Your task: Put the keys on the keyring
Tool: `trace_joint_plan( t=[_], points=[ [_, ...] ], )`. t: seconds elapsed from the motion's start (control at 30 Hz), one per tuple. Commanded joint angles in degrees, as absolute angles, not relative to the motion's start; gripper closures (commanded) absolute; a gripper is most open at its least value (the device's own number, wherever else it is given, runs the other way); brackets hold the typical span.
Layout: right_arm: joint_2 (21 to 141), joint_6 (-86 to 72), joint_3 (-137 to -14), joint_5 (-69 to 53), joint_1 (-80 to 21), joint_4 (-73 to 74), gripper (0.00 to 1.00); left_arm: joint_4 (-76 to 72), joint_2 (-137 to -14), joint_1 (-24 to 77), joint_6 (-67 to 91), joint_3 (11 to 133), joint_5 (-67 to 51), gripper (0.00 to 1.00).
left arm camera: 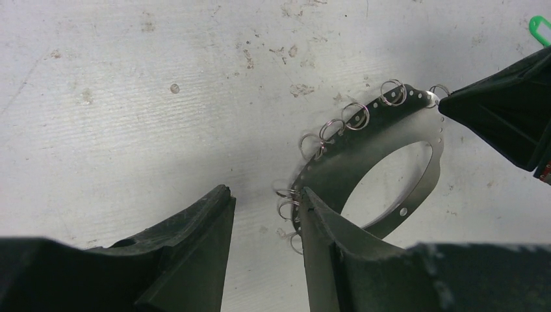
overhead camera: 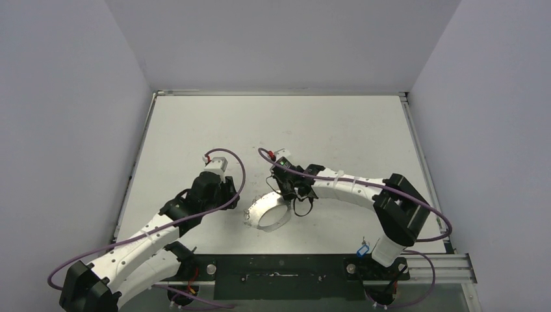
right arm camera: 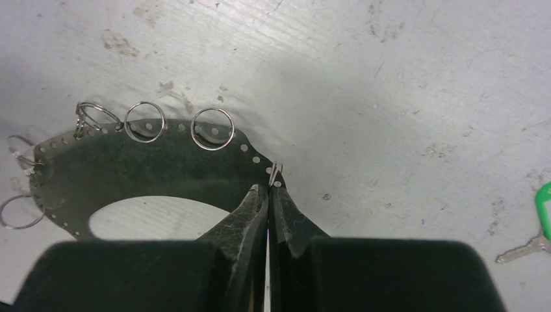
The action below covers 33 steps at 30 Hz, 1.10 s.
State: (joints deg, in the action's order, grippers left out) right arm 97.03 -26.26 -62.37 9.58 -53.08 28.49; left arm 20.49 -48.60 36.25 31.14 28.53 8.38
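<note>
The keyring is a flat grey metal band with holes and several small split rings along its rim, lying mid-table. My right gripper is shut on one small split ring at its rim. My left gripper stands open at the band's other side, its fingers in the air clear of the rim, with bare table between the fingers. The green-tagged key lies on the table to the right of the right gripper; its green tag also shows in the left wrist view. A small blue tag sits by the right arm's base.
Purple cables loop over both arms. A raised rim borders the stained white table, with grey walls behind it. The black base rail runs along the near edge.
</note>
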Motion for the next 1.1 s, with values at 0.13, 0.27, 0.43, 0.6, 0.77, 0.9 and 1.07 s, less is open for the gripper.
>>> trace_joint_plan(
  t=[0.13, 0.27, 0.43, 0.6, 0.77, 0.9, 1.07],
  points=[
    [90.66, -23.2, -56.53, -6.85, -48.86, 16.04, 1.0, 17.28, -47.02, 35.77, 29.67, 28.55, 7.02, 0.6],
    [87.72, -19.36, -54.42, -12.09, -49.03, 13.01, 1.0, 15.69, -46.52, 35.77, 28.86, 27.69, 6.35, 0.6],
    [79.41, -15.9, -51.88, -13.34, -48.82, 9.96, 1.0, 12.36, -45.81, 35.66, 26.55, 26.32, 2.95, 0.61],
    [72.43, -10.6, -48.87, -15.13, -48.63, 6.59, 1.0, 10.67, -45.47, 35.62, 24.68, 26.4, 0.78, 0.61],
    [69.55, -4.85, -46.63, -20.29, -48.55, 4.51, 1.0, 9.33, -44.77, 35.59, 20.29, 27.13, -3.46, 0.61],
    [69.74, 1.17, -48.57, -22.94, -48.35, 8.68, 1.0, 7.21, -43.21, 35.6, 18.82, 27.05, -5.52, 0.61],
    [68.03, 6.69, -49.41, -29.1, -47.02, 10.74, 1.0, -0.08, -40.61, 35.6, 16.97, 24.27, -9.32, 0.63]
  ],
)
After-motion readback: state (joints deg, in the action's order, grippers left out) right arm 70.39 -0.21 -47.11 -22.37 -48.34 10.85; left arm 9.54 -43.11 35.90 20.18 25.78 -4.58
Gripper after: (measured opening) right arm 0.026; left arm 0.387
